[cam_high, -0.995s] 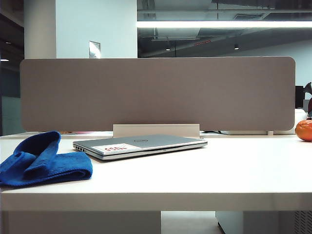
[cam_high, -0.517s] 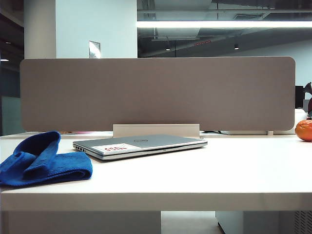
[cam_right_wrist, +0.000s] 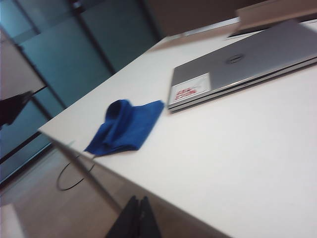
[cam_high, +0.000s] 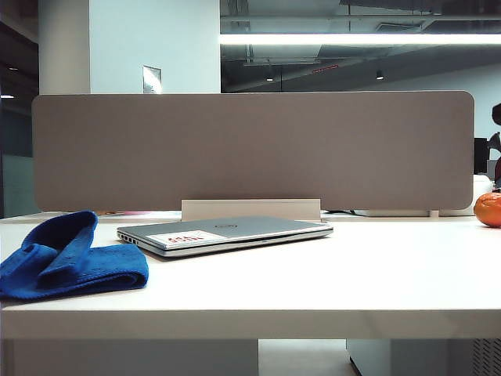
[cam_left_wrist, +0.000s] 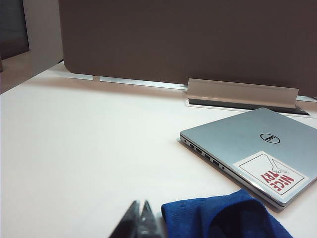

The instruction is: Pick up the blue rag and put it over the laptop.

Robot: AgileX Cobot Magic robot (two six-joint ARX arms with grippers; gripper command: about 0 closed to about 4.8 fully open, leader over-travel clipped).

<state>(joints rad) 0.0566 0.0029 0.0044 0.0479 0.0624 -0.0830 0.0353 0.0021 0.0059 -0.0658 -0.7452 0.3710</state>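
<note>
**Rag waits by the laptop, both arms hang back**

Nearest of all, the left fingers (cam_left_wrist: 140, 220) are pressed shut with nothing in them. They are held well above the white worktop (cam_high: 376, 274), just beside the blue rag (cam_left_wrist: 225, 218), so this arm looks like the one to grab it. The right fingers (cam_right_wrist: 136, 218) are shut and empty too. They hang out past the worktop's front edge, well apart from the rag, and that view is tilted and a bit blurry.

The blue rag (cam_high: 70, 254) lies folded and bumpy near the worktop's left front corner. One end is touching the laptop (cam_high: 227, 233) or very close to it; I cannot tell which. The laptop is closed and flat, so the rag can lie on its lid. A white sticker (cam_high: 186, 237) with red marks is on the lid's near corner.

There is lots of bare room on the right. Behind the laptop stands a tall grey screen (cam_high: 250, 149), so a lift should not go too far back. An orange fruit (cam_high: 488, 209) sits far off to the right.
</note>
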